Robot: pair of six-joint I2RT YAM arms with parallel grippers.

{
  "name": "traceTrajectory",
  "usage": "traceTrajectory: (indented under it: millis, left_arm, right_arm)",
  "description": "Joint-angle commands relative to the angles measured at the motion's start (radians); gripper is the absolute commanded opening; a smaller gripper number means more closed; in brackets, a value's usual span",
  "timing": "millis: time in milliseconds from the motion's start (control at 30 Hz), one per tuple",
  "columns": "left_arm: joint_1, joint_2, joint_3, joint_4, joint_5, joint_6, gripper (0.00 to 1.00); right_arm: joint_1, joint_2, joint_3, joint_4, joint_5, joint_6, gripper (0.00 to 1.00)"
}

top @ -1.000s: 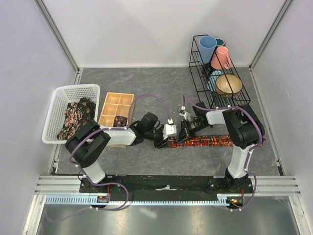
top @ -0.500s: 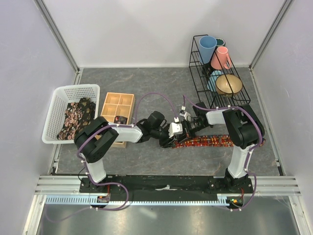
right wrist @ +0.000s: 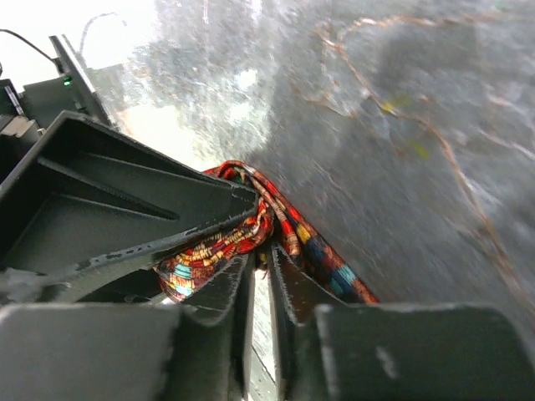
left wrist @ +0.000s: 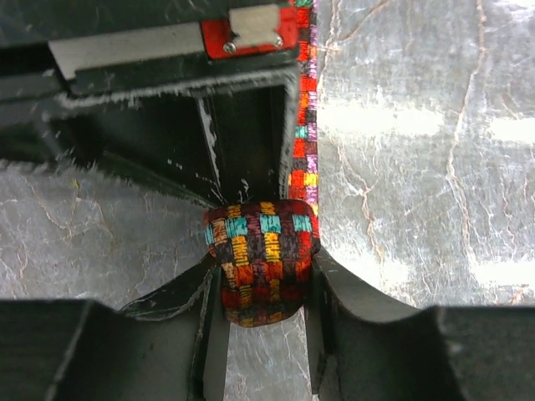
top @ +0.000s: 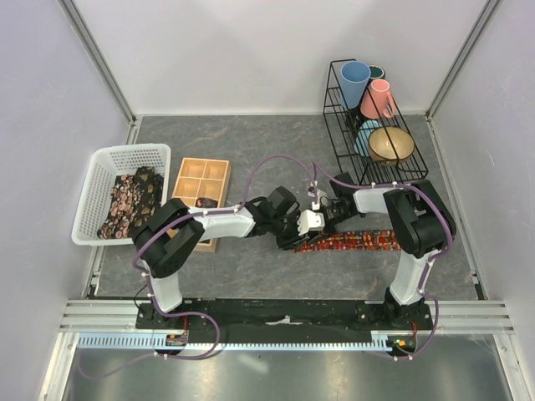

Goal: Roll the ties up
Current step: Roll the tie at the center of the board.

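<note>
On marbled tabletop [left wrist: 418, 167], rounded woven tie [left wrist: 261, 259]

Your left arm [top: 221, 227] and right arm [top: 405, 280] have white links, black joints and looping purple cables [top: 280, 157]; left gripper [left wrist: 261, 266] and right gripper [right wrist: 264, 251] are black.

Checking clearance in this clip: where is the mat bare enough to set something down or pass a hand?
Bare mat: the rear stretch between tray and rack, and the near strip in front of the tie. Crowded: the middle, where left gripper and right gripper meet at the tie's rolled end. The basket and tray fill the left.
</note>
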Motion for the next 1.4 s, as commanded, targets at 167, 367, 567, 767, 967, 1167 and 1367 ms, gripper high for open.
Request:
traceTrajectory:
  millis: [167,367,567,767,967,1167,1367]
  left_arm:
    - [-0.050,0.116,0.127,-0.286,-0.148,0.035,0.11]
    - [-0.063,0.118,0.126,-0.301,-0.161,0.054,0.10]
    - [-0.080,0.125,0.127,-0.310,-0.163,0.072,0.10]
    - [-0.083,0.138,0.135,-0.314,-0.160,0.083,0.11]
    - [-0.083,0.141,0.136,-0.314,-0.152,0.086,0.12]
    - [-0.083,0.136,0.132,-0.312,-0.145,0.086,0.17]
    - [-0.072,0.099,0.098,-0.249,-0.126,0.048,0.45]
  right_arm:
    - [-0.045,-0.080,0.095,-0.137,-0.008,-0.080,0.33]
    - [-0.091,-0.123,0.105,-0.281,-0.051,-0.164,0.45]
    - [-0.122,-0.146,0.095,-0.301,-0.119,-0.172,0.57]
    - [-0.119,-0.185,0.036,-0.156,-0.161,-0.071,0.58]
    - [-0.084,-0.134,-0.015,-0.039,-0.091,-0.022,0.53]
    - [-0.083,-0.125,-0.043,-0.057,-0.031,-0.080,0.08]
    - [-0.087,-0.106,-0.036,-0.109,0.101,-0.172,0.00]
